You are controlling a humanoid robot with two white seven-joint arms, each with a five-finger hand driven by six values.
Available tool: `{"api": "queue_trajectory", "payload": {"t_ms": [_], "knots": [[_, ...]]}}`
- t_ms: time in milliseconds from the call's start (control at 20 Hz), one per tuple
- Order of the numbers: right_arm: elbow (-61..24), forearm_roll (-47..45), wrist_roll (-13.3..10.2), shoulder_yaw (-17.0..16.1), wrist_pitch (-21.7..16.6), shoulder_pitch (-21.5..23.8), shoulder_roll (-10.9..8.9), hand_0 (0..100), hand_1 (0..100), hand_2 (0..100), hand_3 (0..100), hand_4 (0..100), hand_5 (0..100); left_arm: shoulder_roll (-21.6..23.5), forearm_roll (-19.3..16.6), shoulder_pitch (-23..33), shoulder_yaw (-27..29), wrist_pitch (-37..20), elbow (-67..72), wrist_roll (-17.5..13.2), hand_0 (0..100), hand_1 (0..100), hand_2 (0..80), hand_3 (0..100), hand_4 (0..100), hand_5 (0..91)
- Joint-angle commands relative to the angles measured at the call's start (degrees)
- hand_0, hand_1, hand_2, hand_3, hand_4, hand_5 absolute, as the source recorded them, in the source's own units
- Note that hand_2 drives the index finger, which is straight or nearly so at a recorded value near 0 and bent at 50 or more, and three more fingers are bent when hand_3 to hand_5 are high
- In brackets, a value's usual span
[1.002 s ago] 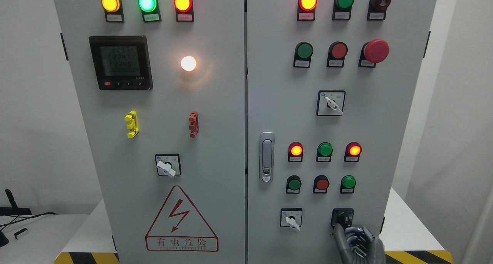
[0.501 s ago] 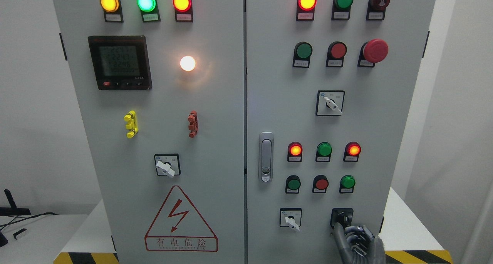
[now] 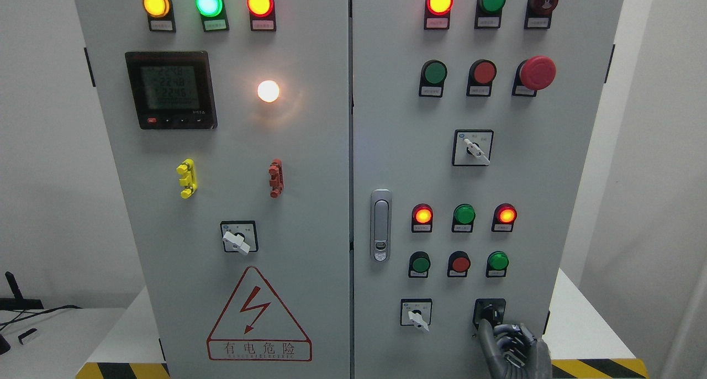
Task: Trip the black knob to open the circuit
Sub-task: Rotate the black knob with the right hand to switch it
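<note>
At the bottom edge, right of the middle, the right hand is seen rising against the cabinet's right door, its dark metallic fingers curled, with one raised to touch the black knob; whether the knob is actually gripped cannot be told. The knob is set in the lowest row of that door, to the right of a white-handled selector switch. Above them, three push buttons and three indicator lamps are ranged in rows, with the door latch to their left. Higher up, a red mushroom button is mounted. On the left door, a hazard triangle and a digital meter are shown.
</note>
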Motion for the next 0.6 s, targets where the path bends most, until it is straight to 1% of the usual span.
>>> {"api": "queue_trajectory", "payload": {"t_ms": [0,551], "knots": [[0.03,-0.82,0.04,1.32,0.05,0.0,0.05,29,67,61,87,90,99,-0.04,-1.76,0.0,0.0,0.03,-0.03,0.0,12,39,0.0,0,0,0.0],[0.03,-1.34,0.21,1.76,0.05,0.0,0.05,29,68,61,87,89,99,0.04,-1.76,0.0,0.0,0.03,-0.03,0.0,12,39,0.0,0,0,0.0]]}}
